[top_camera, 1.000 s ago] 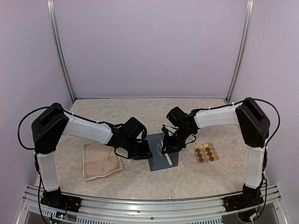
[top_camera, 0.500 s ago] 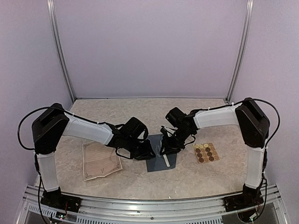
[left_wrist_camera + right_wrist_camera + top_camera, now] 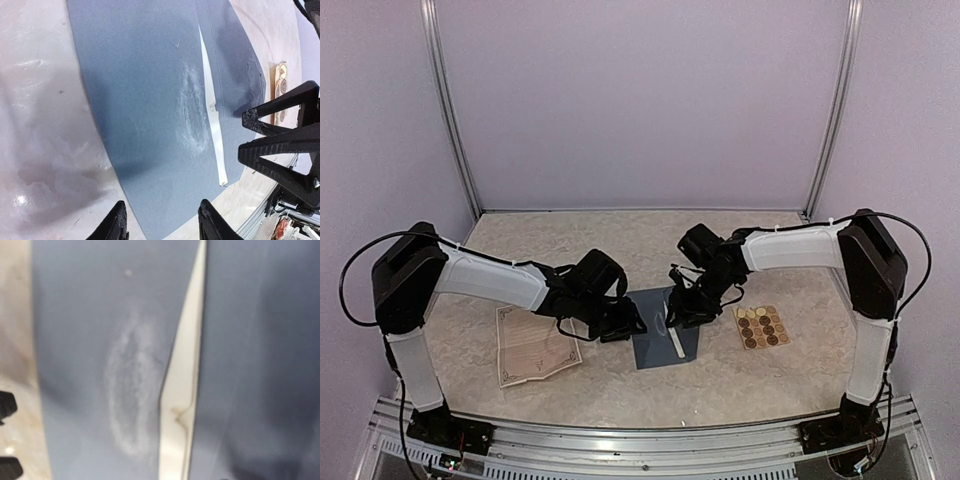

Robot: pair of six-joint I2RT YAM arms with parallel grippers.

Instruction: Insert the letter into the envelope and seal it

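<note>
From above, we see the envelope [image 3: 665, 340] lying flat on the bench [image 3: 620, 390] between the two arms. The left claw [image 3: 623, 326] is at its left edge and the right claw [image 3: 678, 312] over its far part. The letter [image 3: 533, 345] lies well to the left.

In the left wrist view, the left claw's fingers [image 3: 114, 225] stand apart at the envelope's edge.

The right wrist view shows blue paper and a pale strip [image 3: 182, 365]. The right claw is parted.

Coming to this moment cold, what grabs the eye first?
The slate-blue envelope lies mid-table, with a white strip running along it and a pale scuffed oval on its face. The left pincer and the right pincer are both over it, jaws apart. The letter lies flat at the table's left.
</note>
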